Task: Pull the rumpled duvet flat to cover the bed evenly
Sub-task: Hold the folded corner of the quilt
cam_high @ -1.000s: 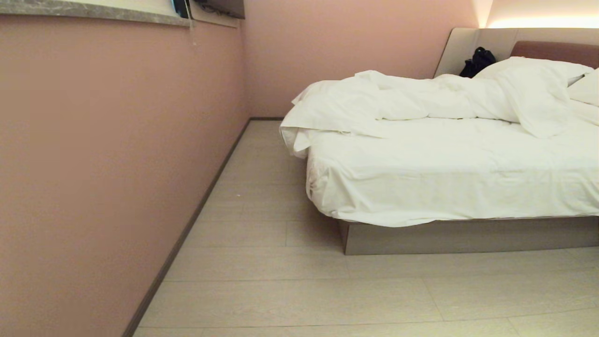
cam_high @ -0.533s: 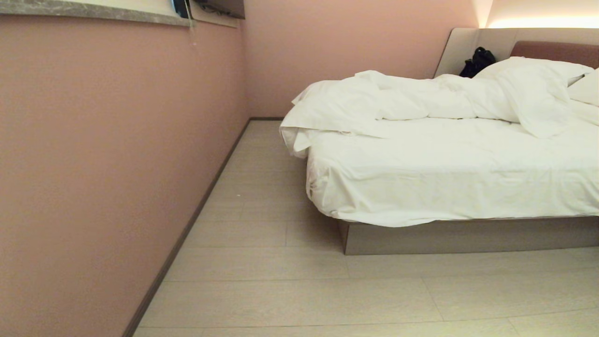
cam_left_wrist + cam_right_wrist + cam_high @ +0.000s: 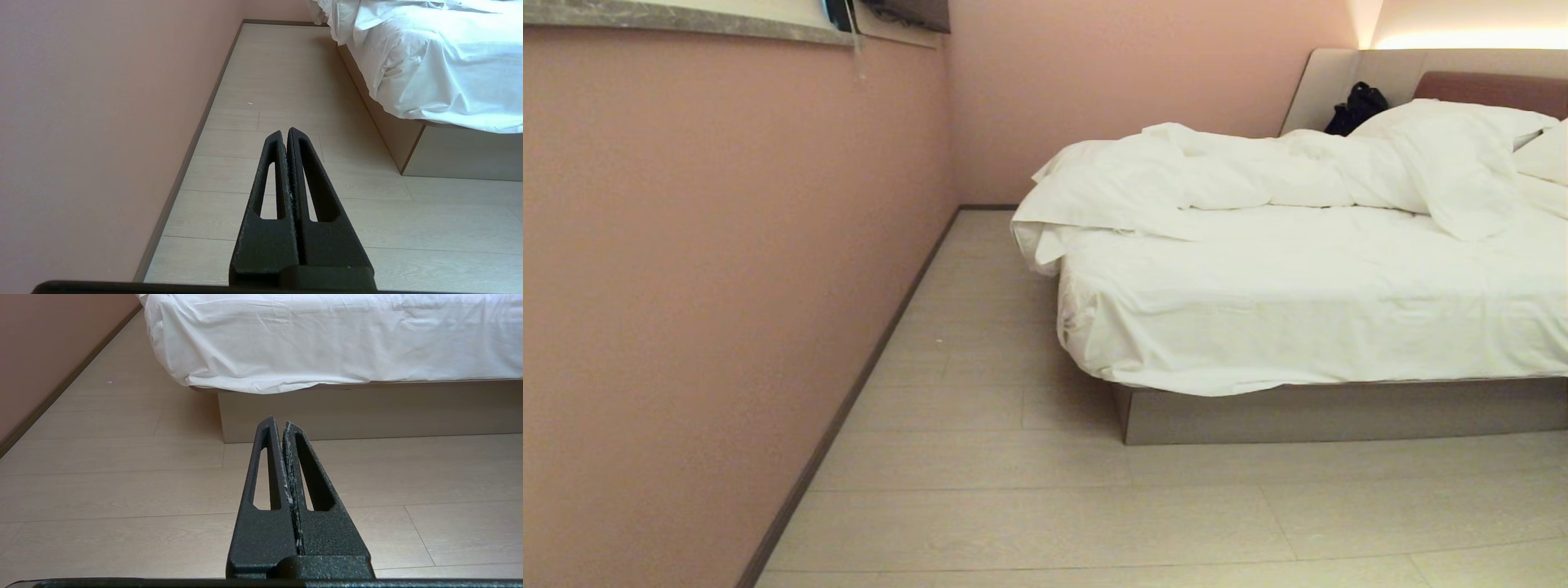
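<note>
I am looking across pale floorboards (image 3: 1029,506) with a pink wall (image 3: 711,269) filling the left side. My left gripper (image 3: 284,134) is hanging low over the floor, fingers pressed together on nothing. My right gripper (image 3: 278,424) is doing the same, aimed at the bed (image 3: 1339,412) base. On the right, the duvet (image 3: 1258,175) is lying bunched along the far half of the mattress, exposing the fitted sheet (image 3: 1298,302). It looks soft, puffy and bulky yet light; I judge its overhanging near-left corner the best place to pinch.
</note>
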Controlling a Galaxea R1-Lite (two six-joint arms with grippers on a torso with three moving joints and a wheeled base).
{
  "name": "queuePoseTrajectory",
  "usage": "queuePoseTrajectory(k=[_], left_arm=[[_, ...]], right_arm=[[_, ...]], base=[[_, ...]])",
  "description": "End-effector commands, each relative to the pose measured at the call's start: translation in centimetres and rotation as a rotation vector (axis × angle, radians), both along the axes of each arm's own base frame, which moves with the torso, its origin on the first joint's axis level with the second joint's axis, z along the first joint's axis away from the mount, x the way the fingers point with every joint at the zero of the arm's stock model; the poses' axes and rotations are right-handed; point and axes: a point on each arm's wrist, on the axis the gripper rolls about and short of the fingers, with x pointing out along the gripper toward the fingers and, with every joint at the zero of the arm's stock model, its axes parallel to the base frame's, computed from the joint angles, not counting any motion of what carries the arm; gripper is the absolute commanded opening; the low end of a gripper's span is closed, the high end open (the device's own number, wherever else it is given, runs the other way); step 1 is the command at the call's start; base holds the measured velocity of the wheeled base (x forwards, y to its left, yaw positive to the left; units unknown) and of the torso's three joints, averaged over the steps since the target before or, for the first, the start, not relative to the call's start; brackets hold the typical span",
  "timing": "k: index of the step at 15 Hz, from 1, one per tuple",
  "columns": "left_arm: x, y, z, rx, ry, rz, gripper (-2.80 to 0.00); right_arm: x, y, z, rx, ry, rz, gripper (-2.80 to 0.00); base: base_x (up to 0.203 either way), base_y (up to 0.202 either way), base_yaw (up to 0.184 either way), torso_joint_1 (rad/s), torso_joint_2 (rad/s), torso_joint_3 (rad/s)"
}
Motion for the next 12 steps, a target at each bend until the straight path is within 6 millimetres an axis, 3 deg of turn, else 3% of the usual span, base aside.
queuePoseTrajectory(k=[1, 4, 12], left_arm=[[0.0, 0.0, 0.01, -0.001, -0.001, 0.002, -2.8], [0.0, 0.0, 0.01, -0.001, -0.001, 0.002, -2.8], [0.0, 0.01, 0.01, -0.001, -0.001, 0.003, -2.8]], right_arm=[[0.0, 0.0, 0.0, 0.0, -0.001, 0.0, -2.8], [0.0, 0.0, 0.0, 0.0, -0.001, 0.0, -2.8], [0.0, 0.0, 0.0, -0.001, -0.001, 0.0, -2.8]], base=[[0.0, 0.0, 0.0, 0.0, 0.0, 0.0], [0.035, 0.0, 0.001, 0.002, 0.0, -0.001], [0.193, 0.0, 0.001, 0.003, 0.0, 0.003]])
